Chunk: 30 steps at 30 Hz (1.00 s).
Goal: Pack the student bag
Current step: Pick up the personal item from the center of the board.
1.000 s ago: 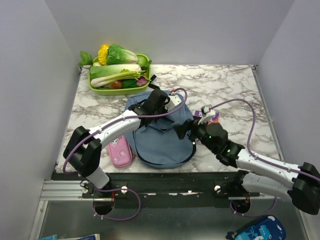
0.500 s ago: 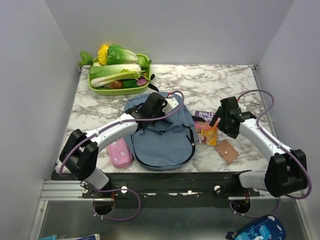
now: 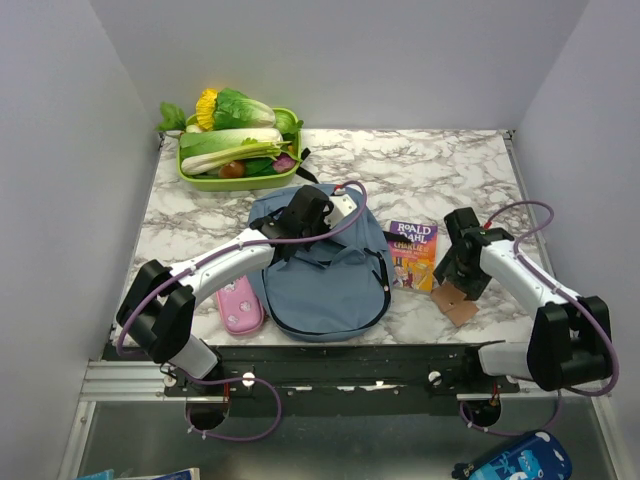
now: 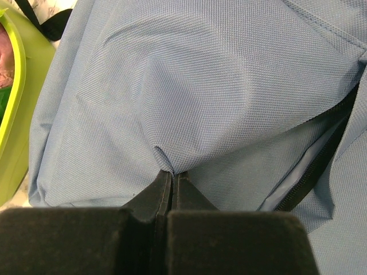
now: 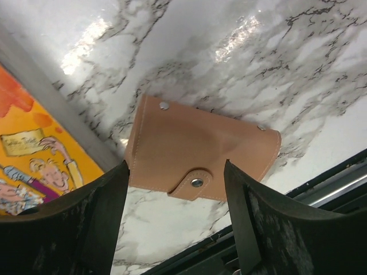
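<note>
The dusty-blue student bag [image 3: 325, 275] lies in the middle of the marble table, its zipper partly open on the right side [image 4: 312, 169]. My left gripper [image 3: 303, 215] is shut on a pinch of the student bag's fabric [image 4: 172, 103] near its top. My right gripper [image 3: 455, 285] is open and hangs just above a tan leather wallet [image 3: 455, 302] with a snap flap [image 5: 198, 149]; the fingers [image 5: 252, 217] straddle it without touching. An orange and purple Roald Dahl book [image 3: 412, 250] lies between the bag and the wallet.
A pink pencil case [image 3: 240, 303] lies left of the bag. A green tray of toy vegetables [image 3: 238, 145] stands at the back left. The table's front edge and a metal rail [image 5: 321, 189] run just beyond the wallet. A dark-blue printed pouch [image 3: 515, 462] lies below the table.
My right arm swung from the bag out to the right, then dropped down over the tan wallet. My left gripper kept its hold on the bag.
</note>
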Each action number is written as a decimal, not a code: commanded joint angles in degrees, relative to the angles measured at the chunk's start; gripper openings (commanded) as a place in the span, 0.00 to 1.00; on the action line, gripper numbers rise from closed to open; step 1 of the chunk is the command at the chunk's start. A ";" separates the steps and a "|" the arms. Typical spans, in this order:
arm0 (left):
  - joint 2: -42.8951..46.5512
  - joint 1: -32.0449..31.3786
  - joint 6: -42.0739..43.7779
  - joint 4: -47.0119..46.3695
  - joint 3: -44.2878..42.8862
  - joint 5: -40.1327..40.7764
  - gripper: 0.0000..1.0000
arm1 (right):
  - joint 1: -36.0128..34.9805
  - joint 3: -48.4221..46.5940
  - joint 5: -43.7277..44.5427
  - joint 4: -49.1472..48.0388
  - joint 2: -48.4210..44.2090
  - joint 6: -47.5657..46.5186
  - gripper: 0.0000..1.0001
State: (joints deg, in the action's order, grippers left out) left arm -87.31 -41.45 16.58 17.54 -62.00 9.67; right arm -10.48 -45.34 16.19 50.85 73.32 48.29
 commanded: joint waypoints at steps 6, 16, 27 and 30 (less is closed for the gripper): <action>3.11 0.14 -0.58 -1.46 1.35 -1.76 0.00 | 0.72 -1.85 2.27 -0.31 7.27 1.54 0.72; 3.11 0.14 -1.46 -1.63 1.70 -3.17 0.00 | 0.72 -2.38 0.60 -2.51 6.93 1.28 0.70; 3.11 0.14 -1.55 -1.72 2.32 -3.17 0.00 | 0.72 -2.03 -0.19 -5.06 11.67 1.45 0.67; 3.11 0.14 -1.55 -1.98 2.58 -3.26 0.00 | 0.64 -2.03 -0.10 -5.50 12.64 1.45 0.66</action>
State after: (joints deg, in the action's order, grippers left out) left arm -86.15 -41.36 15.99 16.51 -60.14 8.21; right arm -10.24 -46.81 16.99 47.64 84.42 49.08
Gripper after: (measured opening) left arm 0.013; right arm 0.670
